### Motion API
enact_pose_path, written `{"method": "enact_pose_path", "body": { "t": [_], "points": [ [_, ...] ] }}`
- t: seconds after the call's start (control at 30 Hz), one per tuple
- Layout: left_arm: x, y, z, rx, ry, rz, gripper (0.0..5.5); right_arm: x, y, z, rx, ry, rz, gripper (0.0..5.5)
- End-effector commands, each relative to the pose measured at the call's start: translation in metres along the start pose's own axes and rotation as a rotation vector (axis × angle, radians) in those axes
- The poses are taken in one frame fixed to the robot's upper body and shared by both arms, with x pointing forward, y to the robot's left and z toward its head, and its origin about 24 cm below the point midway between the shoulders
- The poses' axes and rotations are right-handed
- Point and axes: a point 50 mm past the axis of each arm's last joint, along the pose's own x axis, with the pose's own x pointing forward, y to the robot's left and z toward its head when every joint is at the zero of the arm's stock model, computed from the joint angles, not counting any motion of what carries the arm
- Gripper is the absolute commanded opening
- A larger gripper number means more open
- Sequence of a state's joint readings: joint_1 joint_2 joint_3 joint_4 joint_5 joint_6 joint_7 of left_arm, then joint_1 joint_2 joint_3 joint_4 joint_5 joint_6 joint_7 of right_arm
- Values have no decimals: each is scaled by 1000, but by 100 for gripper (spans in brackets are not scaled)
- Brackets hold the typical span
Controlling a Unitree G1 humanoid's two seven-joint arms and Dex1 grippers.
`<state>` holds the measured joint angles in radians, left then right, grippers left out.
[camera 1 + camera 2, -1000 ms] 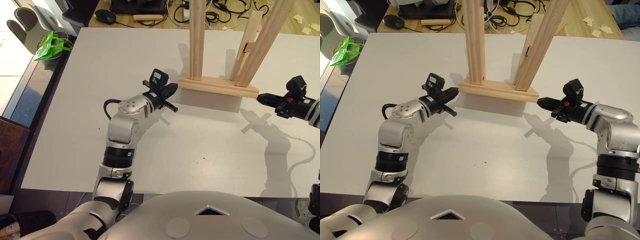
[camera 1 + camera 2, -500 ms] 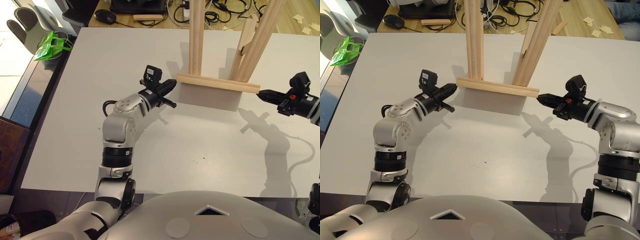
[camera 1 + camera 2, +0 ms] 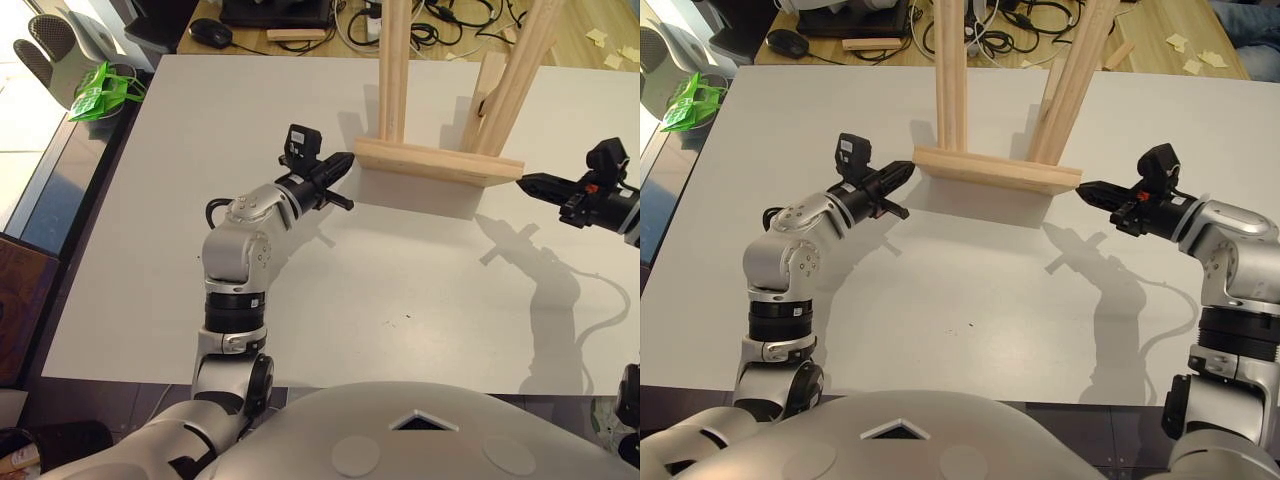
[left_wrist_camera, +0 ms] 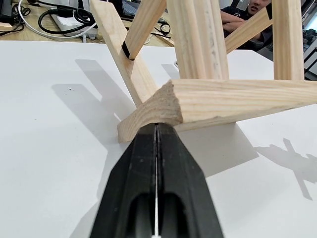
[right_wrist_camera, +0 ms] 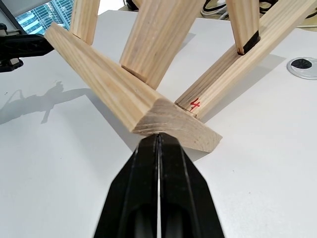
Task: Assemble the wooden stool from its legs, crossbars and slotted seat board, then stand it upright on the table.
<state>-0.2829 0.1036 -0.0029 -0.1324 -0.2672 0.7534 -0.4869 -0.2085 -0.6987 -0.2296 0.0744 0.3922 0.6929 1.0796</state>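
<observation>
Left gripper (image 3: 345, 158): fingers pressed together, nothing between them; tip set against the seat (image 3: 440, 163) at its left end.
Right gripper (image 3: 526, 181): fingers likewise closed on nothing; tip against the seat's right end.
Seat: lowest part of the inverted stool, held between the two tips, tilted; its near edge appears raised off the table (image 3: 300, 300), though contact is unclear.
Legs (image 3: 393, 70): rising from the seat, leaning.
Crossbar (image 4: 143, 25): slotted into a leg above the seat.
Green bag (image 3: 100, 92), mouse (image 3: 210, 32): well left of the seat, off the table.
</observation>
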Motion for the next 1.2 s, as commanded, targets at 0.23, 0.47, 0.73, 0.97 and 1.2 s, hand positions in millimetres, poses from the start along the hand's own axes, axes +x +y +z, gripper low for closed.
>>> {"method": "enact_pose_path", "body": {
  "t": [0.23,0.47,0.73,0.97,1.2],
  "points": [
    [22,-64,24,-77,-128,-368,1,34,30,18,-14,-130,249,0],
    [23,-62,19,-65,-108,-355,1,34,27,18,-18,-135,227,0],
    [4,-28,10,-63,-94,-196,1,2,13,3,28,-119,116,0],
    [-36,18,10,-138,-284,260,1,-40,-14,-56,228,-66,-137,0],
    [-15,44,-16,78,14,515,1,-27,-43,-74,76,119,-371,0]
  ]
}}
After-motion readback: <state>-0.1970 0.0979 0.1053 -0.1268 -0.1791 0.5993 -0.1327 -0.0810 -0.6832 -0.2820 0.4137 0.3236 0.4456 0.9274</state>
